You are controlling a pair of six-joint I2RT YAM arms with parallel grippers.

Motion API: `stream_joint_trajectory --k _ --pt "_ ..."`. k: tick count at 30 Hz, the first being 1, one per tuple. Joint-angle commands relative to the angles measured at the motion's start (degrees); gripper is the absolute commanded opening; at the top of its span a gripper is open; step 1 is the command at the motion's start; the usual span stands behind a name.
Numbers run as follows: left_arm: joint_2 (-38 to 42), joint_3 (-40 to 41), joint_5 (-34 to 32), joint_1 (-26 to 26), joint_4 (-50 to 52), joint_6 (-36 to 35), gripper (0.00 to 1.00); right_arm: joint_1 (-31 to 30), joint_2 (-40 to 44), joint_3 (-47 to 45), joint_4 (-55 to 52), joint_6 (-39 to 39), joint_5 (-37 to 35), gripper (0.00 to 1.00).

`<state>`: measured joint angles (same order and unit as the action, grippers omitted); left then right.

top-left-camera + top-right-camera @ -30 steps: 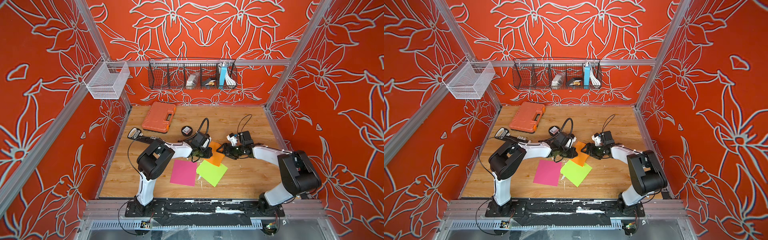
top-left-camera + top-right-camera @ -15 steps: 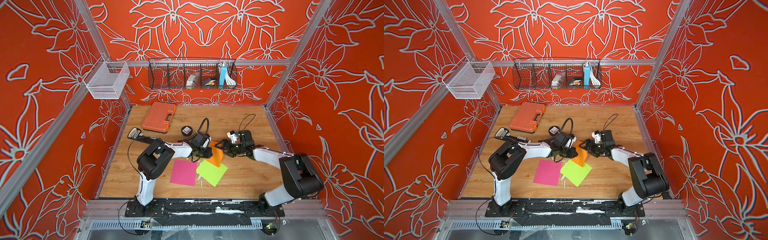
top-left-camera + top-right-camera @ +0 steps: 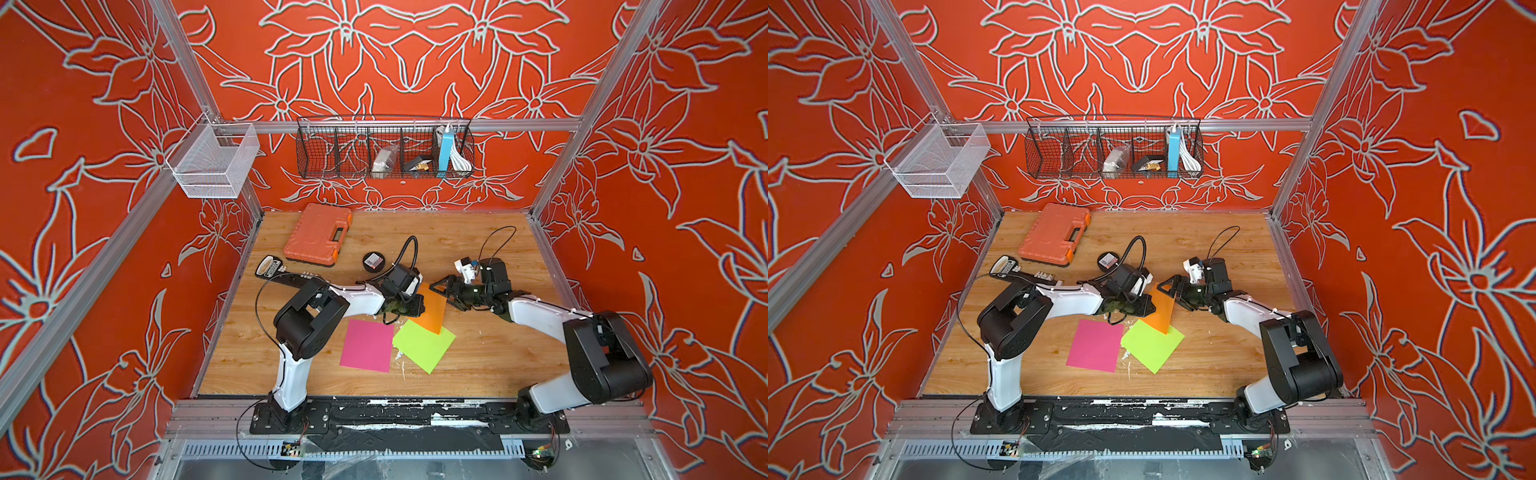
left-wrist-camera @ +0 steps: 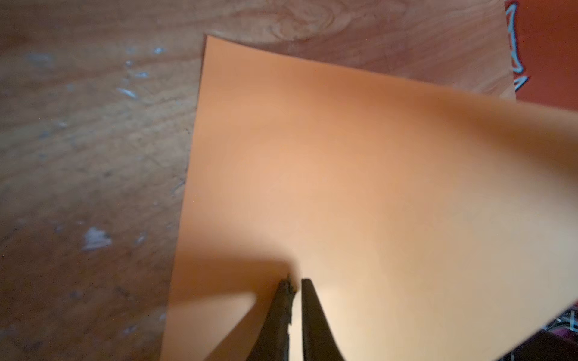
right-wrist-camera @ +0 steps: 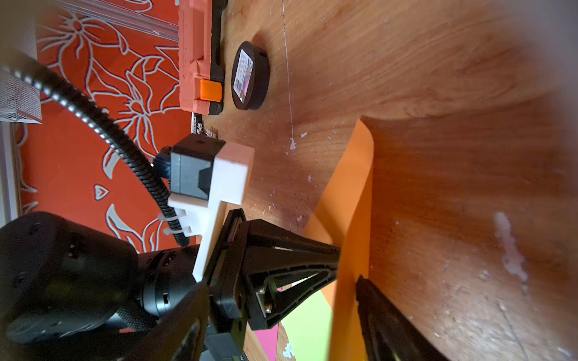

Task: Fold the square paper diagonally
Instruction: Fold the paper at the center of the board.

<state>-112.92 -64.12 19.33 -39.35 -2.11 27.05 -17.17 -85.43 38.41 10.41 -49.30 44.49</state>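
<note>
L gripper [image 4: 295, 281] clamped on orange paper [image 3: 432, 309], sheet partly lifted mid-table, lime sheet [image 3: 424, 345] at its 6 o'clock. R gripper [image 3: 446, 296] at paper's 3 o'clock, jaws spread wide, gripping nothing afaict.

Overhead stereo pair; two close wrist views

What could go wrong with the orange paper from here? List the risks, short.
1. The left gripper pinches the orange paper at one small spot, and the sheet bows; it might slip or tear.
2. The right gripper stands open by the raised edge; closing there could crumple it or skew the diagonal.
3. The orange paper's near corner overlaps the green sheet; a drag may shift that.
</note>
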Motion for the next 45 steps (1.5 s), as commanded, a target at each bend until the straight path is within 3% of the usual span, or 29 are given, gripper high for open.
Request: stream_joint_trajectory --k 1,10,25,28,32,36,38,43,45 --pt "-1.7 0.1 -1.8 0.4 3.1 -0.6 0.13 -0.3 1.5 0.5 -3.2 2.5 -1.8 0.73" --pt "-1.6 0.1 -1.6 0.4 3.0 -0.5 0.13 -0.3 3.8 4.4 -17.1 12.4 -12.8 0.58" --pt "-0.7 0.1 -2.6 0.5 3.4 -1.3 0.12 -0.3 -1.4 4.0 -13.8 14.5 -16.4 0.35" --pt "-0.7 0.0 -2.6 0.5 3.6 -1.3 0.12 -0.3 -1.8 3.6 -13.1 14.4 -16.8 0.27" --pt "-0.5 0.2 -2.5 0.5 3.4 -1.2 0.13 -0.3 0.1 3.0 -14.0 15.5 -19.9 0.08" --pt "0.4 0.5 -1.3 0.6 3.2 -1.1 0.10 -0.3 2.7 2.1 -14.8 16.8 -21.7 0.00" --pt "2.4 2.4 2.6 0.5 0.1 -0.6 0.06 -0.3 3.7 1.3 -14.6 17.2 -22.1 0.00" --pt "9.1 8.5 4.0 0.5 -6.6 1.0 0.25 -0.3 4.1 0.4 -14.2 18.3 -21.6 0.00" --pt "11.2 9.9 2.7 0.5 -7.3 1.3 0.28 -0.3 4.5 -0.1 -14.1 18.4 -22.3 0.00"
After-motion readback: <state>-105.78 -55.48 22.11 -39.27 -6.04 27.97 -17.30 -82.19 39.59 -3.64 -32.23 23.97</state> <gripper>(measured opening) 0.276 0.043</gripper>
